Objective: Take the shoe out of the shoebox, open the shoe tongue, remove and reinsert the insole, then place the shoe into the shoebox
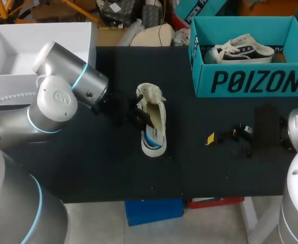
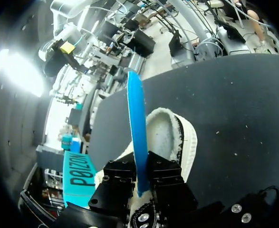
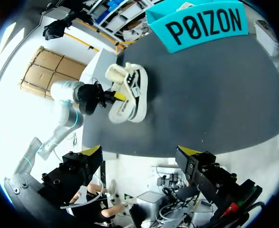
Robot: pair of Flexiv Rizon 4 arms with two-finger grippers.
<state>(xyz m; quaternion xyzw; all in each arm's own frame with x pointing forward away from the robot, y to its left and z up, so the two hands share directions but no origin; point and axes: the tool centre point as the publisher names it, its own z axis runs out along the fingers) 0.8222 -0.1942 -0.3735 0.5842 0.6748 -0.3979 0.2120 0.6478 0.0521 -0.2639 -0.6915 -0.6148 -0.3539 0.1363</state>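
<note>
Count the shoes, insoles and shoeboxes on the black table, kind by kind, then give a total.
Shoes: 2 (cream canvas shoe; black-and-white canvas sneaker)
Insoles: 1 (blue flat insole)
Shoeboxes: 1 (teal cardboard shoebox)
Total: 4

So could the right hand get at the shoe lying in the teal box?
Probably yes: the box is open on top, the shoe lies uncovered, and the right hand is open and empty.

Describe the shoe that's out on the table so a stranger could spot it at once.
On the black table, look left of the teal shoebox, near the middle. The cream shoe lies there at the left pincer, which grips its blue insole; the other shoe is cream-white with black side panels and sits inside the box.
</note>
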